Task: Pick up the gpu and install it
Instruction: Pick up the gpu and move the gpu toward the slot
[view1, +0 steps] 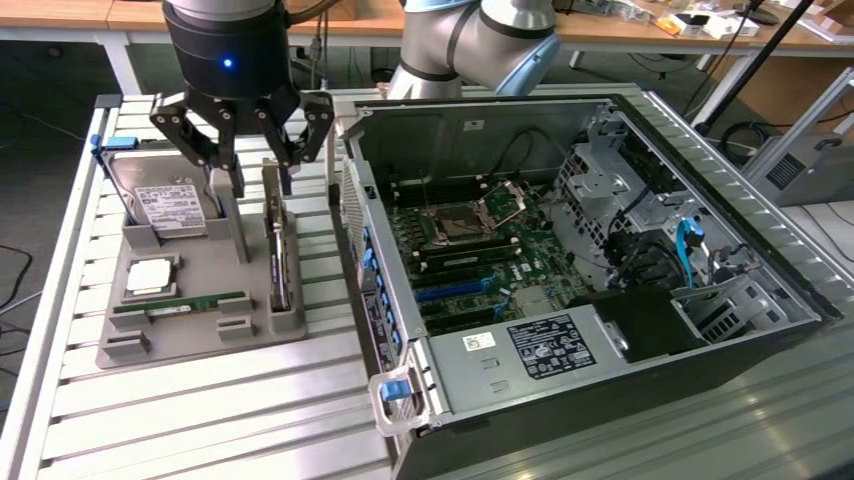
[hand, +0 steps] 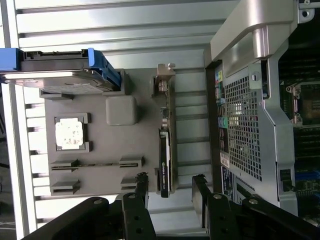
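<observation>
A black multi-fingered gripper (view1: 258, 180) hangs over a grey moulded parts holder (view1: 194, 335) that sits on a slatted aluminium table (view1: 200, 420), towards the table's edge on the exterior view's left. Its jaws stand wide apart and hold nothing. The gpu (view1: 276, 245), a thin dark expansion card with a silvery metal end bracket, stands on its long edge in a slot along the holder's edge nearest the open black and silver computer case (view1: 467, 130). In the wrist view the fingertips (hand: 141, 182) flank the end of the gpu (hand: 165, 150) opposite the bracket, with a clear gap on each side, so they are not touching it. At the holder's far corner a silver hard drive in a blue frame (view1: 167, 205) leans upright. A square silvery processor chip (view1: 150, 275) lies flat in a recess near the holder's edge away from the case, and a narrow green memory stick (view1: 180, 305) lies beside it towards the near edge. The case stands just beside the holder, its side open on a green motherboard (view1: 494, 250).
</observation>
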